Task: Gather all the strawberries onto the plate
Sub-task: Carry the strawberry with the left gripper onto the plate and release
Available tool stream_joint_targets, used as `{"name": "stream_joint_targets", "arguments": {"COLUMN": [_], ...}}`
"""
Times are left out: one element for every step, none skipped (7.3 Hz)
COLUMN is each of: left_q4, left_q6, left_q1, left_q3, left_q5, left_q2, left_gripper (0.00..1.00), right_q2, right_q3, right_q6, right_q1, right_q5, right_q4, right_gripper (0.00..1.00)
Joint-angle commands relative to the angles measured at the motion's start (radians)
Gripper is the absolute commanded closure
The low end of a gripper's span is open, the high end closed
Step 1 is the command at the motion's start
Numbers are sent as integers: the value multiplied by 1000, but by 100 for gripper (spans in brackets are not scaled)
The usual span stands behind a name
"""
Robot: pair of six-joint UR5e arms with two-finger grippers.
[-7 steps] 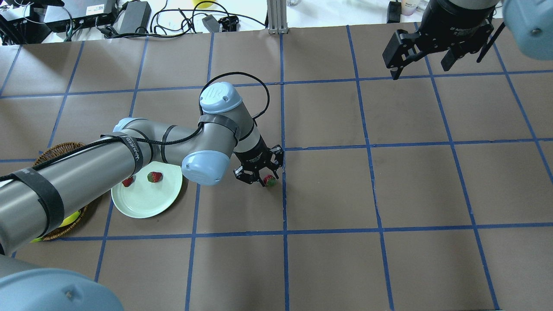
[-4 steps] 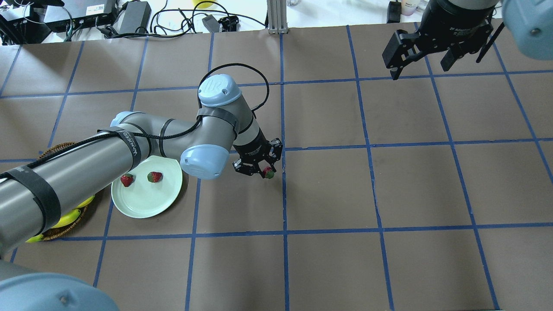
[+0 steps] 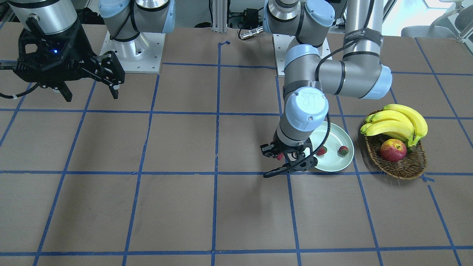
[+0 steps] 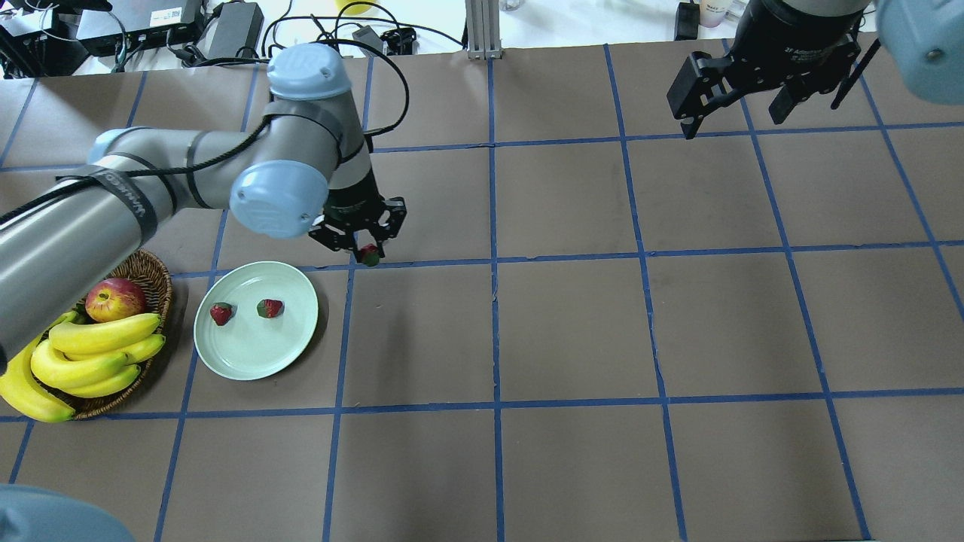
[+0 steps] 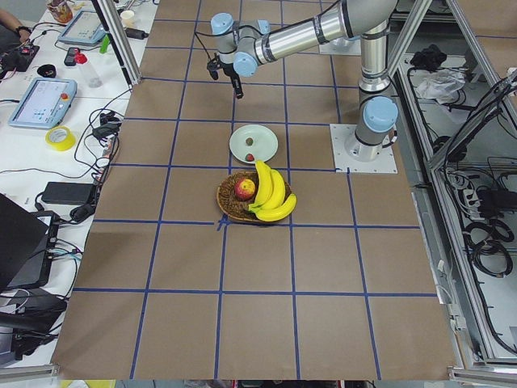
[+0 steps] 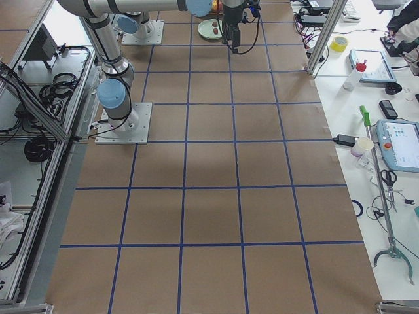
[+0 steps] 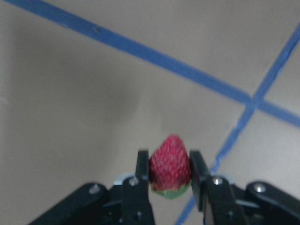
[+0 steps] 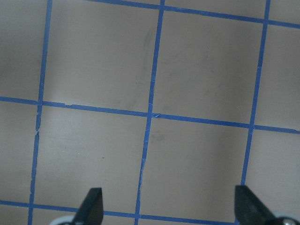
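The left end effector (image 4: 367,252) is clamped on the third strawberry (image 7: 169,165). One finger presses each flank and the green cap sits back toward the palm, so the red tip points outward. The pinch across the berry's width looks light but secure, which suits a small, soft fruit. The wrist view shows only blurred counter (image 4: 572,331) and blue tape beyond the berry, so it hangs clear of the surface and is not yet above the dish.

In the overhead view the carried berry is near the mint-green plate (image 4: 256,350) but outside its rim, on the side away from the wicker basket (image 4: 154,267). Two strawberries (image 4: 221,313) (image 4: 269,308) already lie on the plate, close together and off centre. Most of the dish is bare, leaving room for a drop. This looks like the last carry, and the release should wait until the berry is well inside the raised rim so it cannot roll off.

The apple (image 4: 115,299) and the bananas (image 4: 98,348) sit in the basket and are no part of the task. The right end effector (image 8: 170,208) hovers well apart over bare counter with its fingers spread wide and nothing between them, out of the left arm's way.
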Motion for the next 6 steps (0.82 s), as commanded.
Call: {"name": "stream_joint_targets", "arguments": {"left_q4": [-62, -53, 3, 31, 31, 30], "left_q6": [224, 294, 322, 342, 346, 346], "left_q1": [158, 219, 255, 266, 266, 266], "left_q3": [-38, -96, -146, -160, -160, -161], "left_q5": [36, 77, 84, 84, 85, 84], "left_q2": [23, 23, 23, 22, 23, 22], "left_gripper": [100, 100, 100, 100, 100, 27], "right_q2": [0, 0, 0, 0, 0, 0], "right_q3": [0, 0, 0, 0, 0, 0], "right_q6": [1, 0, 1, 0, 0, 0], "right_q1": [0, 0, 0, 0, 0, 0], "right_q5": [0, 0, 0, 0, 0, 0], "right_q4": [0, 0, -2, 0, -2, 0], "right_gripper": [0, 0, 0, 0, 0, 0]}}
